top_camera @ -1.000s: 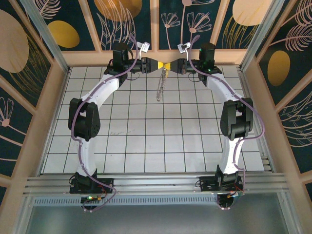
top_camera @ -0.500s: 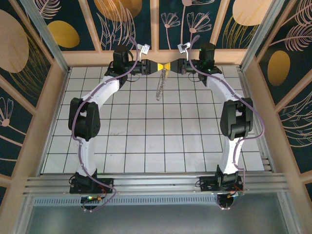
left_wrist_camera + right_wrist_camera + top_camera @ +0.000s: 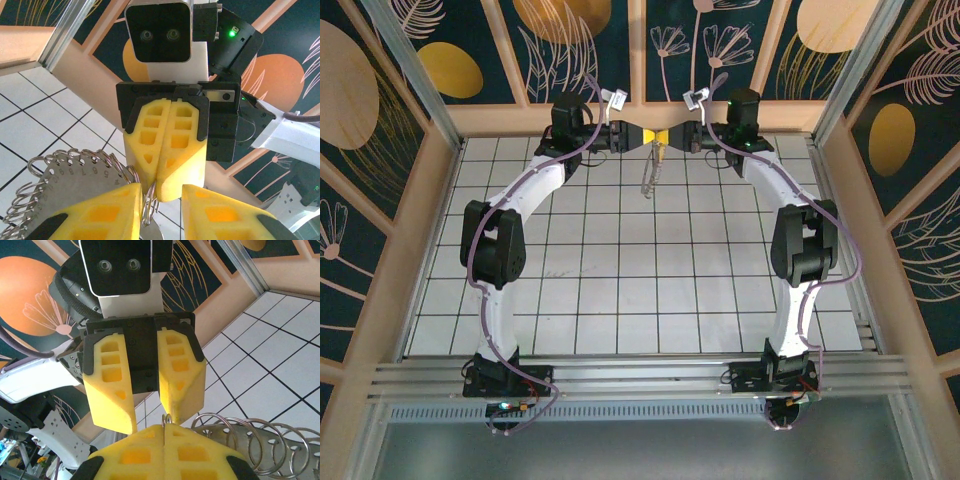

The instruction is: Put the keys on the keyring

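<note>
Two arms, the left arm (image 3: 505, 250) and the right arm (image 3: 805, 245), reach to the 12 o'clock edge of the counter (image 3: 620, 300). Their yellow tips meet there nose to nose.

The right jaws are clenched, their pads (image 3: 172, 145) pressed flat together. They pinch one wire ring of the keyring (image 3: 649, 180) at the very tip (in the right wrist view that ring pokes up out of the seam).

The left jaws are released, with a dark gap between their pads (image 3: 110, 385). The pinched ring sits in that gap, close against one pad.

From the tips the keyring trails toward 6 o'clock, over the tiles. Whether its far end touches the counter I cannot tell. In the left wrist view its numbered plate (image 3: 75, 182), edged with many wire loops, lies at 9 o'clock from the grip.
</note>
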Available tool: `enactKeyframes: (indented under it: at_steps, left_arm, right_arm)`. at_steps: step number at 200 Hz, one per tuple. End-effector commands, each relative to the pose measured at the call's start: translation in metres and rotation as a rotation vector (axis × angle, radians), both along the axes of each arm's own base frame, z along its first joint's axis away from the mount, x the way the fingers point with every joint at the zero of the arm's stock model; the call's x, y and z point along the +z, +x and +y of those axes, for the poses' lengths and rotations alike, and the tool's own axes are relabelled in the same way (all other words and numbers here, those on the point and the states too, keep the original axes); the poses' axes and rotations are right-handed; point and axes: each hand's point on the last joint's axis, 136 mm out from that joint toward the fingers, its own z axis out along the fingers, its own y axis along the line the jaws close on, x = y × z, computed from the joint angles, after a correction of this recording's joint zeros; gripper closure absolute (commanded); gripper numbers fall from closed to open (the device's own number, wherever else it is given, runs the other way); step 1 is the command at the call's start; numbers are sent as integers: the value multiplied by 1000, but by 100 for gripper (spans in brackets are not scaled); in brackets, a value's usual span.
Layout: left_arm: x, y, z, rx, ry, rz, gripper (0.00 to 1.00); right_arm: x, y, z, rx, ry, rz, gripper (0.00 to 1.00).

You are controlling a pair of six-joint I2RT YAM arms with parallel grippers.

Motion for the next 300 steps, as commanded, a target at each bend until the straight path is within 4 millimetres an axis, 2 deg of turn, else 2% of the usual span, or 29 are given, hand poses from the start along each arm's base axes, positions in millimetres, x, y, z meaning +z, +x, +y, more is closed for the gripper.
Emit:
enactKeyframes:
  at_steps: [1, 78, 110, 140, 160, 195, 221, 239, 249, 275, 300]
  left_arm:
    - [1, -7, -4, -39, -11, -18, 74]
    - [0, -9, -7, -49, -10, -20, 88]
    - [0, -13, -10, -64, -12, -24, 84]
    - [0, -14, -11, -67, -12, -25, 84]
    - [-1, -15, -11, -70, -11, -24, 87]
    - [0, -14, -12, -62, -12, -29, 100]
    - [1, -14, -11, -46, -15, -28, 100]
    - [5, -15, -10, -31, -31, -32, 100]
    - [6, -17, -9, -22, -38, -30, 100]
    - [11, -19, -6, -4, -56, -30, 100]
    - [15, -23, -3, 8, -71, -34, 100]
  right_arm:
    - [17, 0, 4, 15, 17, -79, 100]
    - [16, 1, 4, 11, 15, -77, 100]
    - [16, 0, 5, 12, 16, -77, 100]
    - [16, 1, 5, 11, 15, -76, 100]
    - [16, 1, 5, 9, 15, -76, 100]
    - [15, 1, 5, 10, 15, -75, 100]
    - [18, 0, 4, 0, 13, -76, 100]
    - [24, -1, -1, -28, 13, -89, 77]
    - [29, -5, -5, -42, 18, -103, 70]
    - [37, -17, -19, -89, 23, -126, 65]
    - [31, -28, -30, -170, 12, -131, 64]
